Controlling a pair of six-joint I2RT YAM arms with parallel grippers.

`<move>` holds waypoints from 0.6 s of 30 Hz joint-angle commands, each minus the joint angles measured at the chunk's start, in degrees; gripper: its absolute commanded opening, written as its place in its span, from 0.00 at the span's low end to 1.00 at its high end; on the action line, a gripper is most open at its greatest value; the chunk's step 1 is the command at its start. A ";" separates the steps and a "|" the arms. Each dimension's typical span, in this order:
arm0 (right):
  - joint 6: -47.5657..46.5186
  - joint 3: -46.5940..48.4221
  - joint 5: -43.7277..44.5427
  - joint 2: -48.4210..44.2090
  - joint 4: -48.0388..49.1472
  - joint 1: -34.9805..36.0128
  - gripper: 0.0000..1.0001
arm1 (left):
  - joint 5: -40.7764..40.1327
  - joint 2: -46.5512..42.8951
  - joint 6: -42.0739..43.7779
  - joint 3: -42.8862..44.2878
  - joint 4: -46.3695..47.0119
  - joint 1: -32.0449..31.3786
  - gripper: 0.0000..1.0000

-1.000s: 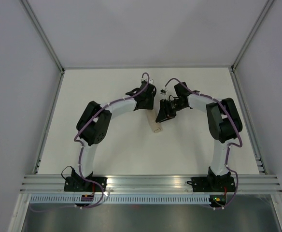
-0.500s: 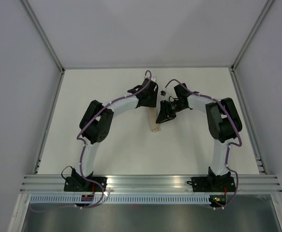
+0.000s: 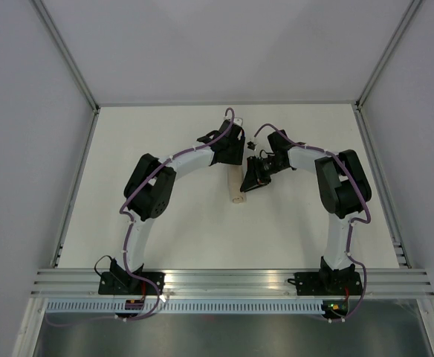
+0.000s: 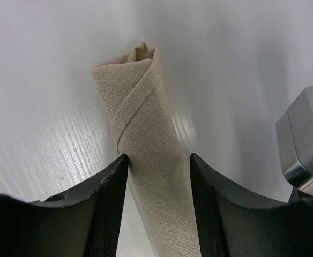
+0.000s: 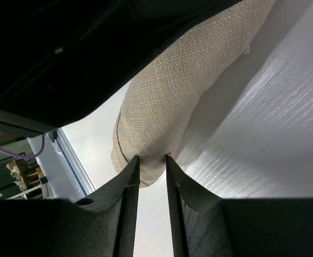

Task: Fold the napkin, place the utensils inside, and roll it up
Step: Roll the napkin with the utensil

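Two grippers meet at one spot in the middle of the table [image 3: 165, 223], and the napkin [image 3: 236, 187] lies there as a tight tan roll, its long axis close to 12-to-6 in the top view. No utensil shows anywhere; if the fork is inside, the cloth hides it. Of the pair, the left gripper [image 4: 159, 160] is the farther. Its fingers stand either side of the roll's 12 o'clock part and press the cloth on both flanks. It thus holds the napkin across its width, while the roll runs out ahead of the fingers to a free end that shows its spiral. At about 3 o'clock of the roll sits the right gripper [image 5: 152, 159], fingers set narrow with only a slit of table between them. Its tips touch the roll's edge by a rounded end; whether they nip any cloth cannot be told. The left arm bows out from 7 o'clock, elbow wide, wrist bent over the roll; the right arm mirrors it from 5 o'clock. Rolling looks finished, so the coming move probably turns on that cross-wise grip: the fingers would part toward 9 and 3 and lift without tugging the roll loose.
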 commanded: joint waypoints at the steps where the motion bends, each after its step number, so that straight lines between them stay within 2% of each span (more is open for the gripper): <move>1: 0.67 0.66 -1.02 0.25 -0.75 -0.40 0.32 | -0.94 -2.46 2.51 2.83 -0.79 0.21 0.56; 13: -1.09 3.38 -2.34 -2.91 -3.92 -1.98 0.34 | -2.00 -7.12 2.86 2.04 -1.23 1.35 0.58; 18: -2.41 3.74 -1.90 -6.51 -4.71 -3.56 0.34 | -0.34 -13.17 2.51 0.46 -1.14 3.54 0.58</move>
